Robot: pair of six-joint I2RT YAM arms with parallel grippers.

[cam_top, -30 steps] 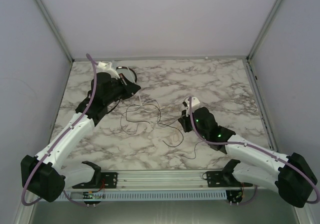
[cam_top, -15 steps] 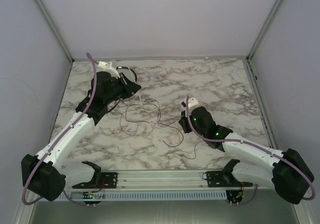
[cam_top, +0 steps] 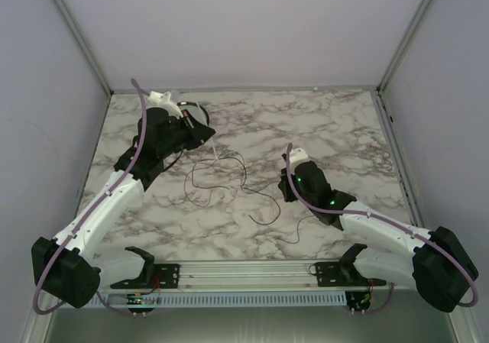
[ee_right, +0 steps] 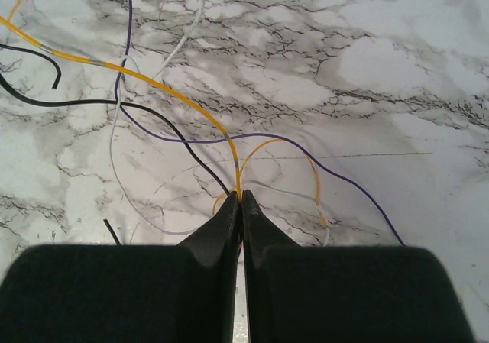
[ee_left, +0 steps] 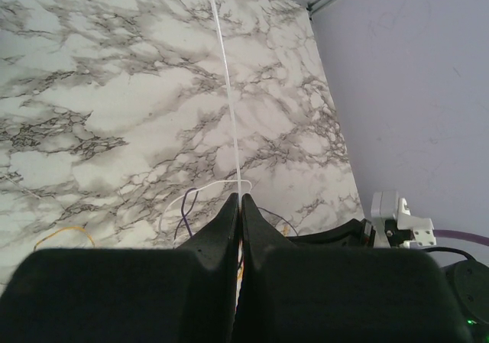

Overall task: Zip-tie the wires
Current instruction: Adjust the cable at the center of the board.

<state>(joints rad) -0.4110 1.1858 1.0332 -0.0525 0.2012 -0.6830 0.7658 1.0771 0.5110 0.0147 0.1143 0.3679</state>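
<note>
- Slippage of the zip tie (ee_left: 225,76): pinched partway along in the pressed-together left gripper (ee_left: 238,199) at far left, long free end springy, likely to twist off line.
- Escape of strands: right gripper (ee_right: 239,198) pinching the wires (ee_right: 164,91) mid-table (cam_top: 344,129), orange one gripped for certain, other loose loops possibly left out.
- Counted: one zip tie, two grippers, wires in four colours (orange, black, purple, white), exact strand number unclear.

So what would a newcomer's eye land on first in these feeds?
The loose tangle of the wires at mid-table, with the right pincer shut on them where the strands meet. Then the zip tie, a straight white strip sticking out from the shut left pincer at the far left of the table.
</note>
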